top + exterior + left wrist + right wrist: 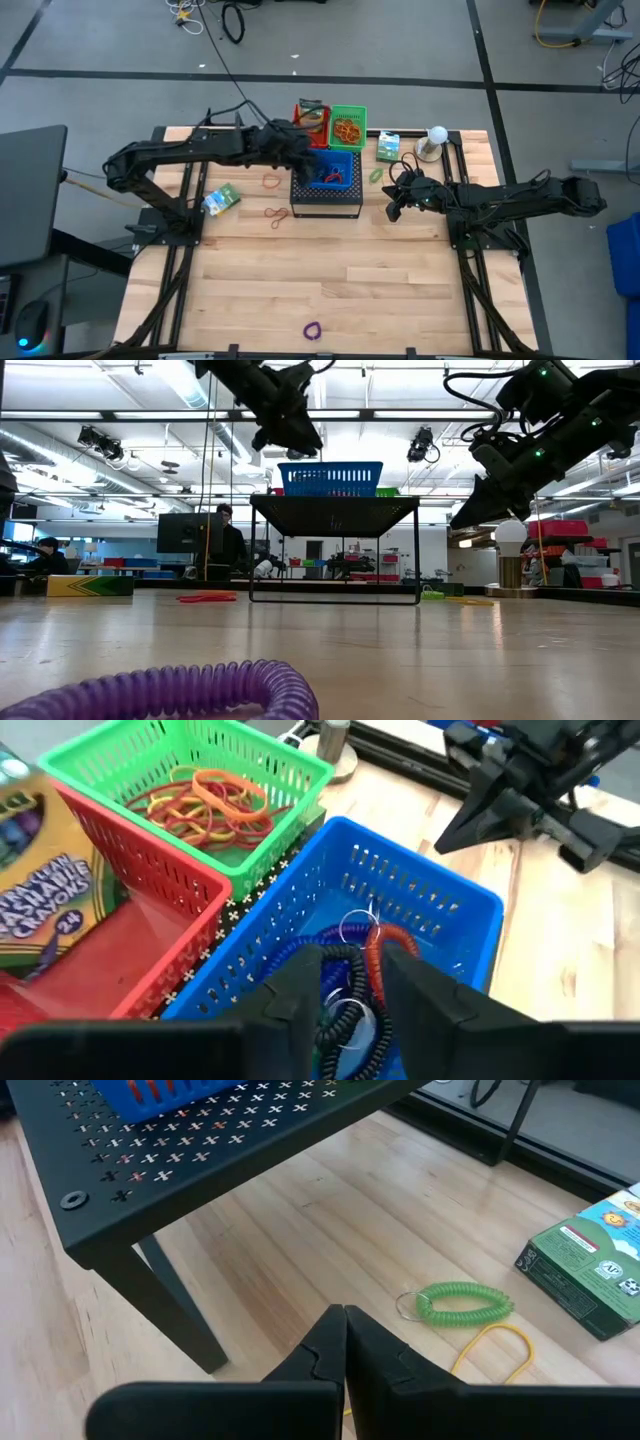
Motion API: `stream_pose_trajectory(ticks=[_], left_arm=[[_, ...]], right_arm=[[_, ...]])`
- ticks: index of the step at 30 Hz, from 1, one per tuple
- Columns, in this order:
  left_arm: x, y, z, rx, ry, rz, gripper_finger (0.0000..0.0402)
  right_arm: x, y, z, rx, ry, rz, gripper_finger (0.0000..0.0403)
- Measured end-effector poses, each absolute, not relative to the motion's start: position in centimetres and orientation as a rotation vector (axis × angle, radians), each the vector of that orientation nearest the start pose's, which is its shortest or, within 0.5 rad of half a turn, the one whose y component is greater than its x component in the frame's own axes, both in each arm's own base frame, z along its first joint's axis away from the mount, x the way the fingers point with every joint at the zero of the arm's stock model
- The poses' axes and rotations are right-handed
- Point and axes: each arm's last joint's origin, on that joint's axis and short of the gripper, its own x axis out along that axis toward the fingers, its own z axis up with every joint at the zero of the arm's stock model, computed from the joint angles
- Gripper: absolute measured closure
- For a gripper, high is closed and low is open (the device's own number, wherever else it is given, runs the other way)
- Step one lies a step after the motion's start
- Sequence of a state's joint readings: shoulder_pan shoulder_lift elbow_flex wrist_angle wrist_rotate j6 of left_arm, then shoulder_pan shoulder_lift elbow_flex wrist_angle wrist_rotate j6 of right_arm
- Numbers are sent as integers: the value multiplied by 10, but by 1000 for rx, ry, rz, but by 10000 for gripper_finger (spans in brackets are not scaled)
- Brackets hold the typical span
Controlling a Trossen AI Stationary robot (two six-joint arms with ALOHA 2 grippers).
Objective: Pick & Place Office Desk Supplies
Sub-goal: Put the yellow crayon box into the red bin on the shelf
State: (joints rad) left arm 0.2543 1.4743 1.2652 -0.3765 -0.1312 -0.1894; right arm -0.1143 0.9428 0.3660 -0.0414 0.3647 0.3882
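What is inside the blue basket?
The blue basket holds coiled loops: a red one, a black one and a blue one. The left arm's fingers cover part of the pile.

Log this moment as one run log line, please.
left hand: open over blue basket, coiled loops beneath | right hand: shut above table, near green coil

Three baskets (pixel 337 172) sit on the black stand (pixel 325 197) at the back of the counter (pixel 330 280). Rubber bands (pixel 271 182) lie left of the stand. A small box (pixel 388 146) and a light bulb stand to its right. One loop (pixel 313 329) lies near the front edge.
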Motion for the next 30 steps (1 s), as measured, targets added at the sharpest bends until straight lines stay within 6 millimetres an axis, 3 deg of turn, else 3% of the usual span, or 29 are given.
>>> stream_pose_trajectory(ticks=[7,11,14,20,26,30], left_arm=[[295,81,346,-128,497,412,256],[274,69,362,-85,497,313,276],[255,59,361,-89,588,310,311],[213,37,324,-182,739,350,393],[162,21,275,-373,832,500,388],[148,19,243,-420,955,623,365]], right_arm=[[178,-31,179,291,520,-576,398],[178,-31,179,291,519,-576,398],[178,-31,179,292,519,-576,398],[178,-32,179,294,509,-607,398],[178,-32,179,305,502,-613,398],[178,-32,179,304,501,-613,398]])
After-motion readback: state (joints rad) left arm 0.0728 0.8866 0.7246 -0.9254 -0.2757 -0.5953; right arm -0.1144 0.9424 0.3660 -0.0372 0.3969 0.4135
